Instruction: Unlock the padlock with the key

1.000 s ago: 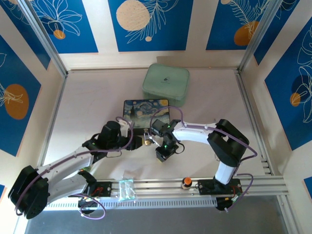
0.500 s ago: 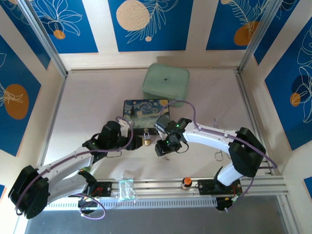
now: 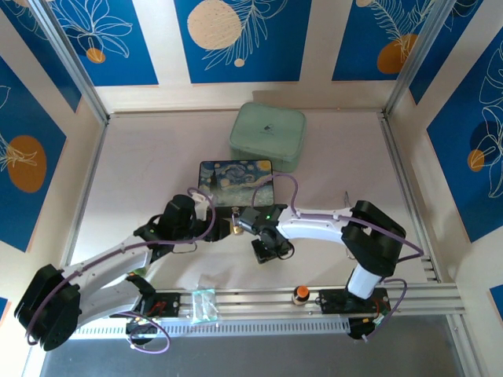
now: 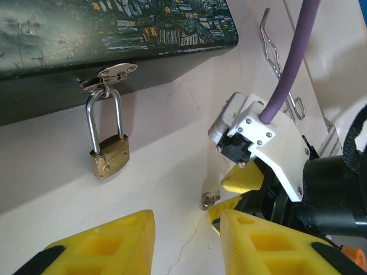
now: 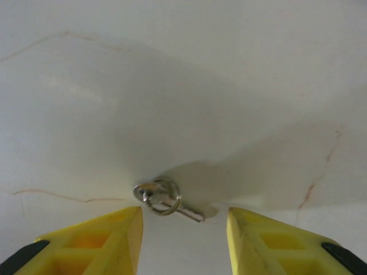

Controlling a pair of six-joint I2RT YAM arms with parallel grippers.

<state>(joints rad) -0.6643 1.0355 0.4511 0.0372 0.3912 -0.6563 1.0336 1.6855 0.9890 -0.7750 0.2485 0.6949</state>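
Observation:
The small brass padlock (image 4: 109, 157) hangs by its silver shackle from the hasp of the dark painted box (image 4: 114, 34), its body resting on the table; from above the padlock (image 3: 234, 229) lies just in front of the box (image 3: 235, 182). The tiny silver key (image 5: 165, 198) on a ring lies flat on the table. My right gripper (image 5: 183, 229) stands open, one yellow finger on each side of the key and not touching it. My left gripper (image 4: 186, 235) is open and empty, a short way before the padlock, with the key (image 4: 209, 200) ahead and to the right. From above, the left gripper (image 3: 216, 228) and the right gripper (image 3: 263, 250) flank the padlock.
A mint-green case (image 3: 267, 135) stands behind the painted box. Bent wire loops (image 3: 348, 200) lie to the right. An orange-topped knob (image 3: 299, 293) and a clear bag (image 3: 203, 305) sit on the front rail. Walls close in the table on three sides.
The right arm's elbow swung out to the right and came back, and its gripper has settled slightly nearer, low over the key. The left arm and the padlock have not moved.

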